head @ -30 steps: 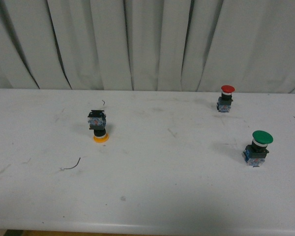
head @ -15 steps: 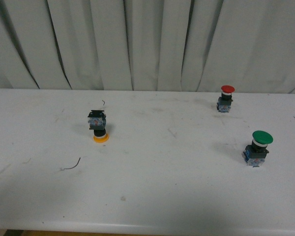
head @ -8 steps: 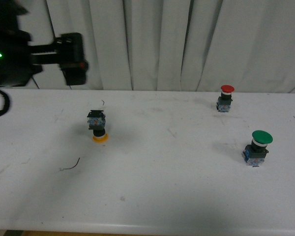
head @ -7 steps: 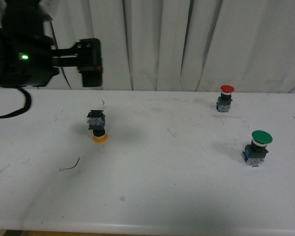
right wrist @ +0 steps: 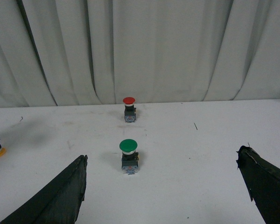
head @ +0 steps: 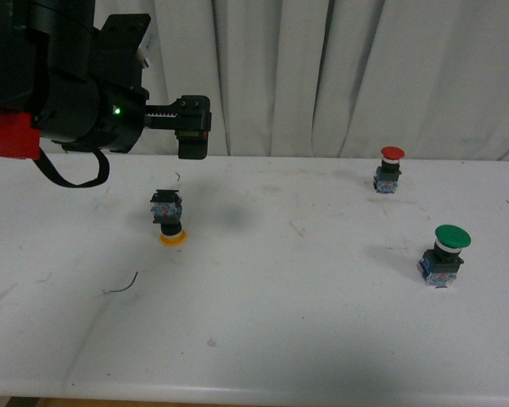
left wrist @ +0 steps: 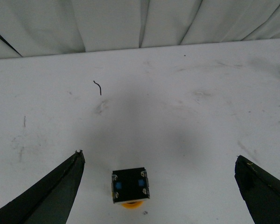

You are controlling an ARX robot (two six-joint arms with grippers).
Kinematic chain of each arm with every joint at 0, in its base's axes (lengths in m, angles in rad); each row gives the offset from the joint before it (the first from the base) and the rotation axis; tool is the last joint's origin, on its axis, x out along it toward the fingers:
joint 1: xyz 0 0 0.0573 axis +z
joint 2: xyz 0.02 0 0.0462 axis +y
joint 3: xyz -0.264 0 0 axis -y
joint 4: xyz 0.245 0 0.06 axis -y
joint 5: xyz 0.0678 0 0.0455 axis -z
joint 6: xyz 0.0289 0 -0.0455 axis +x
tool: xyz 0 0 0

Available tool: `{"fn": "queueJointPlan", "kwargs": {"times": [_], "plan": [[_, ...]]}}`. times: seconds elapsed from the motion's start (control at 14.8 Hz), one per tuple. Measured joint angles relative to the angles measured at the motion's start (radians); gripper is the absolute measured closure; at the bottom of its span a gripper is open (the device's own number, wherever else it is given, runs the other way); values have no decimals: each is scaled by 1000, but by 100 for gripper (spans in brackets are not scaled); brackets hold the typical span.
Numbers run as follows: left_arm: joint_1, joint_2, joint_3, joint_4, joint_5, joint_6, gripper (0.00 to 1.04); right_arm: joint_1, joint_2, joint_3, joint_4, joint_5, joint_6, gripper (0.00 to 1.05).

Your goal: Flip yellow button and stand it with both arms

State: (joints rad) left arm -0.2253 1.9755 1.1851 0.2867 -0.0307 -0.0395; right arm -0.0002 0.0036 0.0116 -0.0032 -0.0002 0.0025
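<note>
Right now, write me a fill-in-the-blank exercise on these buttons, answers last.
The yellow button rests on its ____, base upward.
The left end effector hangs above the table, fingers ____.
The button farthest back has a ____ cap.
The green button stands cap ____.
Answers: cap; open; red; up.

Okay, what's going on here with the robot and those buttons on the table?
The left hand hovers open over the yellow button, not touching it. That button sits upside down, resting on its cap on the white table. Nothing is gripped yet. The right hand is open too, facing the red button and green button, which both stand upright with caps on top.
</note>
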Motion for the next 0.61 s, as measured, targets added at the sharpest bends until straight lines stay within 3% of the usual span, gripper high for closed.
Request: {"fn": "queueJointPlan", "kwargs": {"times": [0.27, 0.61], "plan": [[42, 170, 215, -281, 35, 47, 7, 0, 0, 0, 0, 0, 0, 6], [55, 211, 285, -361, 50, 16, 7, 0, 0, 0, 0, 0, 0, 6]]}}
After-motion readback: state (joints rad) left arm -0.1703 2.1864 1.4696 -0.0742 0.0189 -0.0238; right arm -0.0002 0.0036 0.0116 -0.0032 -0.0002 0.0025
